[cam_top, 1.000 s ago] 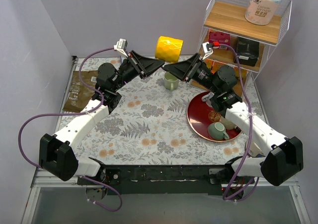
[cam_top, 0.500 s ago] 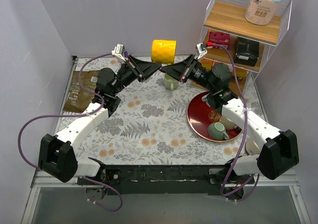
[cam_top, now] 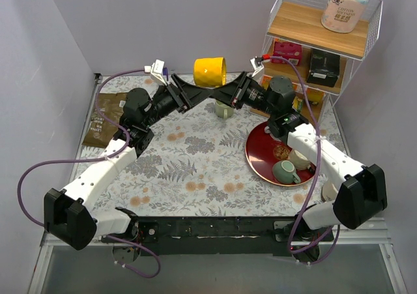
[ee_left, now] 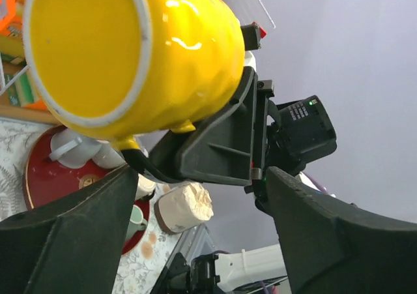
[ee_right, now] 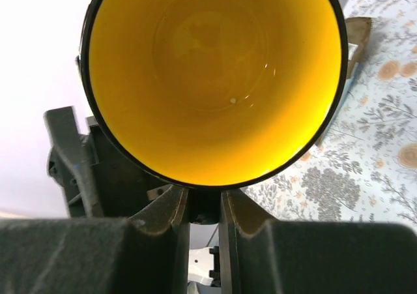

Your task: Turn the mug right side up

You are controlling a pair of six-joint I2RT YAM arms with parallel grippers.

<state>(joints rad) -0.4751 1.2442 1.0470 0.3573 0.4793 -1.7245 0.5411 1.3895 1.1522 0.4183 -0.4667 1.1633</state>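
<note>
The yellow mug [cam_top: 210,72] hangs on its side in the air over the back of the table. Its base faces my left wrist camera [ee_left: 85,53] and its open mouth faces my right wrist camera [ee_right: 215,79]. My right gripper [ee_right: 204,206] is shut on the handle under the rim, and in the top view it [cam_top: 226,96] reaches in from the right. My left gripper [ee_left: 202,203] is open, with its fingers spread wide below the mug and clear of it; it [cam_top: 199,92] sits just left of the mug.
A small green cup [cam_top: 223,108] stands on the floral tablecloth under the mug. A red plate [cam_top: 259,157] at the right holds cups. A wire shelf rack [cam_top: 319,40] stands at the back right, a brown packet [cam_top: 104,115] lies at the left, and a pale roll [cam_top: 331,191] sits at the right edge.
My left gripper has opened and let go of the mug. My right gripper has shut on the handle. The mug has drifted a little left and turned.
</note>
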